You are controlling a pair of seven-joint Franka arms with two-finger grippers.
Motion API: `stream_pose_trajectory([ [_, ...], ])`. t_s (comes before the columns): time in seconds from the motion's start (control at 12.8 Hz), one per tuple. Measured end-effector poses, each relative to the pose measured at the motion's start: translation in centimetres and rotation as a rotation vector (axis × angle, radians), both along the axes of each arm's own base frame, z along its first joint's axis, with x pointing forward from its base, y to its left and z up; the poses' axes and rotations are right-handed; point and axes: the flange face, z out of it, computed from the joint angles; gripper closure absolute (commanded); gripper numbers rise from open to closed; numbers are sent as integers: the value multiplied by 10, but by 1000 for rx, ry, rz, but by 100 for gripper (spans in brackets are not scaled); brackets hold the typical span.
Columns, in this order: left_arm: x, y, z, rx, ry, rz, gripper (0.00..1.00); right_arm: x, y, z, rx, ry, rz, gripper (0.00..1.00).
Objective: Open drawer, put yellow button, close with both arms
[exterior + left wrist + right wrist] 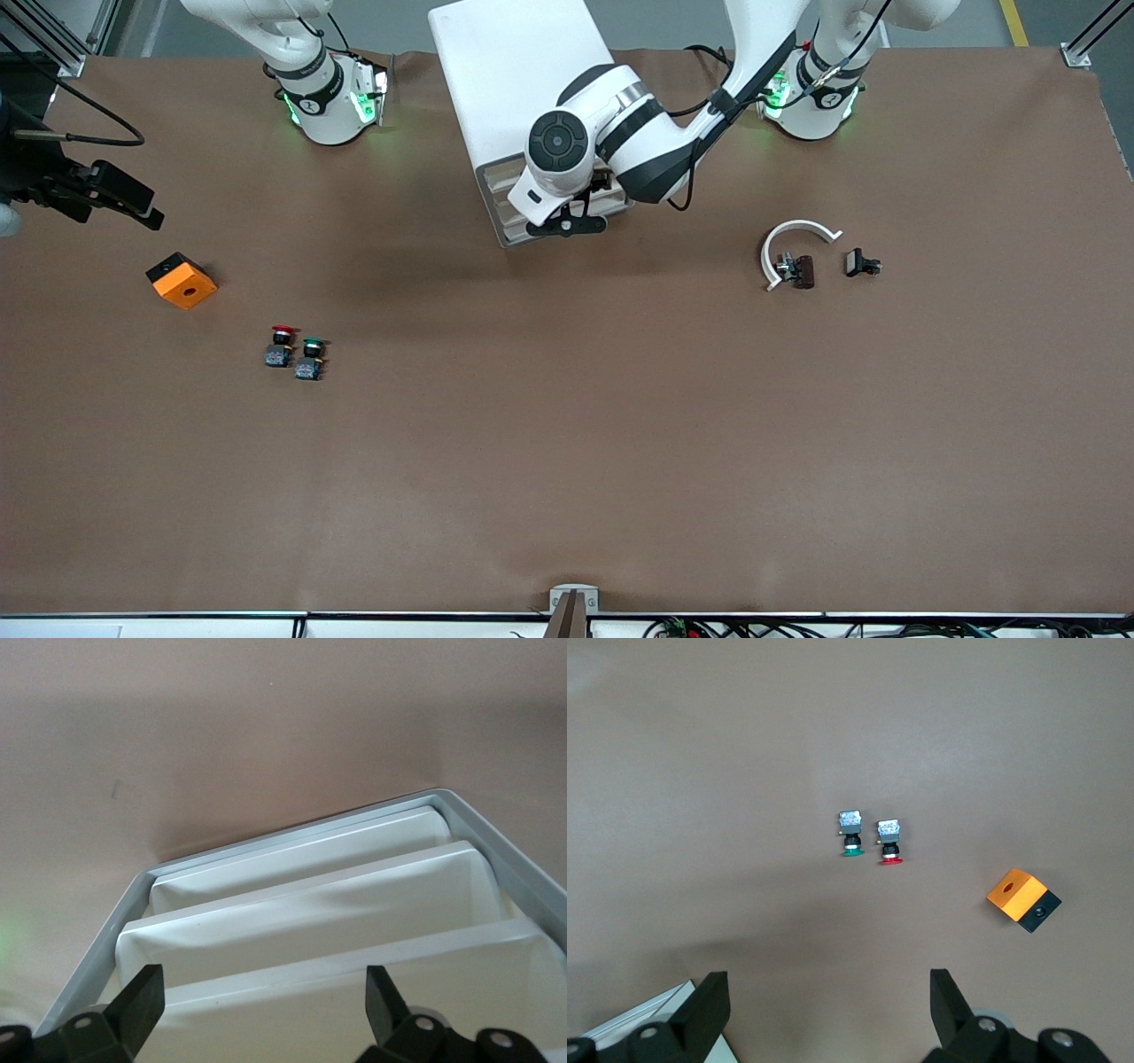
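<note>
1. Between the widely spread fingers of the left gripper (261,1010) lie the stacked fronts of the white cabinet (518,80). The drawer (499,177) is the uppermost and looks closed.
2. Past the fingers of the right gripper (828,1019), also spread wide and holding nothing, sit the green-capped button (851,835), the red-capped button (889,842) and the yellow button (1021,899) on the desk (567,461). This arm waits high above them.
3. Two views show the yellow button, away from the fingers.
4. Risk: the fronts sit close together, so the left fingers could catch a lower one and open the wrong drawer.
5. Risk: a shallow grip could slip off the lip, or a hard pull could drag the light cabinet.
6. Risk: the right fingers might take the red or green button.
</note>
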Motion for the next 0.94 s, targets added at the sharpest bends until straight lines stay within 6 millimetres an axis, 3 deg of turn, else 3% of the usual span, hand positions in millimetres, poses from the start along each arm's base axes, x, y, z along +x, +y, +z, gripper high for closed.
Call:
stream_pose_trajectory([
  [0.23,27,7,14,43,-152,-44,0,0,-2,0,-1,2,-3,0],
  [0.39,76,34,37,40,-211,25,0,-2,-4,-1,-1,13,-7,0],
  [0.55,135,85,67,32,-259,111,0,-2,-11,0,-2,17,-18,0],
  [0.7,188,150,101,32,-321,184,0,-4,-23,0,-2,31,-40,0],
  [0.94,246,254,135,41,-396,227,0,-5,-27,5,-2,29,-48,0],
])
